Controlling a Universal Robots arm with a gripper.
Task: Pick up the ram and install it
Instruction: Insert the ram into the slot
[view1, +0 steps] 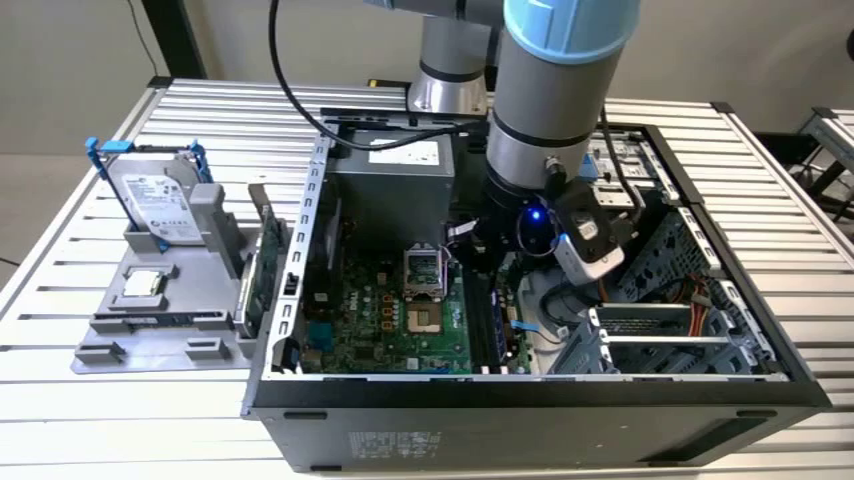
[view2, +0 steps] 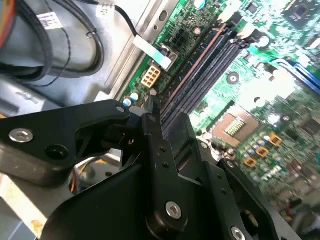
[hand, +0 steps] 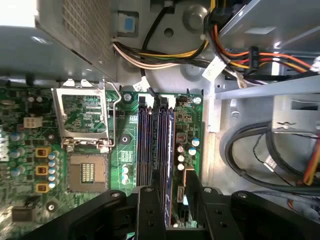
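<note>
exterior view: the arm reaches down into the open case (view1: 787, 385), and the gripper (view1: 483, 250) sits low over the board (view1: 394, 320), just beside the slots (view1: 487, 320). the ram itself is too hidden here to make out.

second wrist view: the black fingers (view2: 150, 125) stand apart over the near end of the slots (view2: 205, 70). a thin brownish edge runs along one slot from the fingertips; i take it for the ram's top edge, but cannot be sure.

first wrist view: the ram (hand: 167, 165) stands on edge in one of the slots (hand: 145, 145), next to the cpu socket (hand: 87, 172). the gripper (hand: 167, 210) looks open around its near end.

risk, as i judge it: if the stick is tilted or off the slot's line, pressing could jam it or stress the board. if gripped at one end only, it may seat unevenly, far end left high. the cables (hand: 165, 57) lie near but apart from the slots.
</note>
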